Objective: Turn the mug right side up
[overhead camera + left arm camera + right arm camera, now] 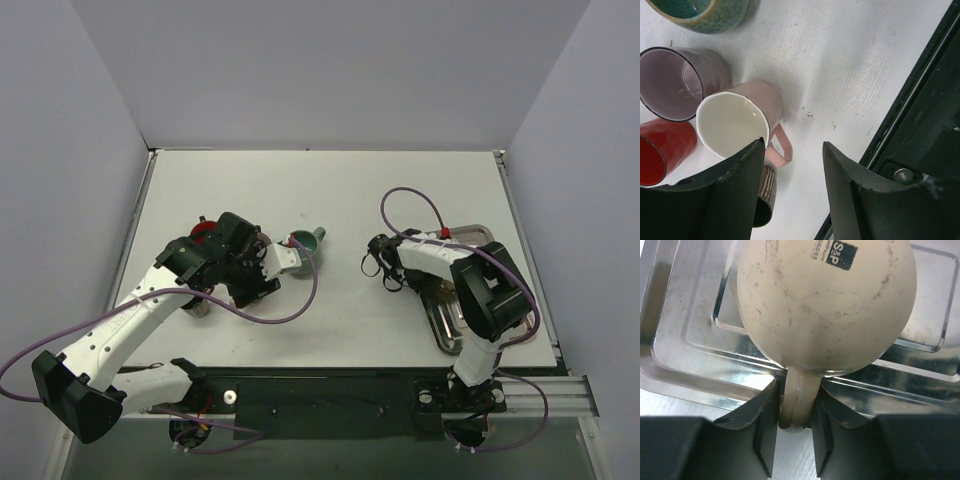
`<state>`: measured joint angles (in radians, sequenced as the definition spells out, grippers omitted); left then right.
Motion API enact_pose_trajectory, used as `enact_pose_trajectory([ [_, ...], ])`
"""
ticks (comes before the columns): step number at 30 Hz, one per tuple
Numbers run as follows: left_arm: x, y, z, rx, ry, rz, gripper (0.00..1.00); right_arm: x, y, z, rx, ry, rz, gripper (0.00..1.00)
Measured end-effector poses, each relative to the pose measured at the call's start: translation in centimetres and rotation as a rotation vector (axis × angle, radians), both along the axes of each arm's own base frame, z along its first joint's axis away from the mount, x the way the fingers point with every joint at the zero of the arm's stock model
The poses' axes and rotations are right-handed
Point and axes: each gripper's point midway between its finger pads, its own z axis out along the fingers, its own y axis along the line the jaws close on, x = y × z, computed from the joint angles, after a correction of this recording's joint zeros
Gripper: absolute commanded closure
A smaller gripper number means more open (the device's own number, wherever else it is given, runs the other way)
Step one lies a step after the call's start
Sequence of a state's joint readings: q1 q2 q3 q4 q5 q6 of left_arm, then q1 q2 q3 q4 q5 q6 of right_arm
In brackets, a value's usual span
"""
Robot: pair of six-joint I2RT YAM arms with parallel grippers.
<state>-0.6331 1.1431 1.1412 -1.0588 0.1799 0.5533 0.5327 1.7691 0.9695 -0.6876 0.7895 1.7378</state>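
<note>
A cream mug [825, 300] stands over a metal tray [685, 365], its printed base turned toward the right wrist camera and its mouth hidden. My right gripper [796, 405] is shut on the mug's handle [799, 390], one finger on each side. In the top view the right gripper [400, 270] is at the tray's left edge and the arm hides the mug. My left gripper [793, 150] is open and empty, hanging above the table beside a pink mug [735, 125]; in the top view it [255, 285] is left of centre.
Around the left gripper are a purple cup [675, 82], a red cup [660, 150], a teal mug [705, 12] and a brown striped cup [767, 195]. The teal mug [305, 240] and tray [465, 325] show from above. The table's black front rail [920, 115] is close.
</note>
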Motion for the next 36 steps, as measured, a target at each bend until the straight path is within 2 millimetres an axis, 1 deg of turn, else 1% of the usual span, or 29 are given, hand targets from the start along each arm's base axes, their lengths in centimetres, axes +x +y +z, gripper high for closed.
enact_pose_trajectory([
  [1, 0.0, 0.0, 0.0, -0.002, 0.002, -0.001, 0.4, 0.0, -0.1, 0.0, -0.001, -0.001, -0.001, 0.95],
  [2, -0.1, -0.1, 0.0, -0.004, 0.004, -0.003, 0.4, 0.2, 0.0, 0.1, 0.002, -0.009, -0.001, 1.0],
  [4, -0.2, -0.1, 0.0, -0.007, 0.009, -0.006, 0.4, 0.1, -0.2, 0.3, -0.005, -0.011, 0.004, 1.0],
  [5, -0.2, -0.2, 0.0, -0.009, 0.011, -0.008, 0.4, 0.5, 0.0, 0.3, 0.015, -0.039, -0.004, 1.0],
  [8, -0.4, -0.3, 0.1, -0.018, 0.02, -0.012, 0.4, 0.1, -0.1, 0.8, 0.031, -0.044, 0.003, 1.0],
  [11, -0.8, -0.9, 0.7, -0.055, 0.038, -0.021, 0.4, -0.3, 0.0, 2.3, 0.041, -0.053, 0.047, 1.0],
  [13, -1.1, -1.6, 1.3, -0.09, 0.049, -0.034, 0.4, -0.1, 0.6, 4.4, 0.044, -0.092, 0.105, 1.0],
  [18, -1.9, -3.5, 3.5, -0.206, 0.085, -0.062, 0.4, -0.2, 2.7, 11.5, 0.099, -0.283, 0.293, 1.0],
  [20, -2.2, -4.3, 4.5, -0.264, 0.103, -0.062, 0.39, -0.6, 2.9, 13.4, 0.132, -0.342, 0.361, 1.0],
  [23, -2.0, -5.3, 6.2, -0.361, 0.125, -0.032, 0.33, -1.6, 3.6, 15.0, 0.157, -0.377, 0.508, 1.0],
  [25, -1.2, -5.8, 8.1, -0.46, 0.13, 0.016, 0.32, -2.2, 5.1, 16.1, 0.166, -0.395, 0.628, 1.0],
  [26, -0.6, -6.1, 9.3, -0.522, 0.132, 0.047, 0.32, -2.5, 6.1, 16.8, 0.166, -0.405, 0.696, 1.0],
  [27, 0.0, -6.2, 10.4, -0.573, 0.128, 0.072, 0.32, -3.0, 7.5, 17.7, 0.171, -0.423, 0.781, 1.0],
  [30, 1.6, -6.9, 14.8, -0.79, 0.132, 0.141, 0.31, -4.0, 10.8, 20.4, 0.193, -0.468, 0.973, 1.0],
  [33, 1.8, -8.3, 18.4, -0.965, 0.154, 0.129, 0.3, -5.1, 14.3, 23.7, 0.238, -0.534, 1.152, 1.0],
  [34, 1.7, -8.8, 19.2, -1.011, 0.178, 0.124, 0.29, -5.5, 15.4, 24.9, 0.252, -0.558, 1.205, 1.0],
  [36, 1.7, -9.4, 19.9, -1.077, 0.221, 0.122, 0.28, -6.5, 17.3, 27.0, 0.28, -0.606, 1.298, 1.0],
])
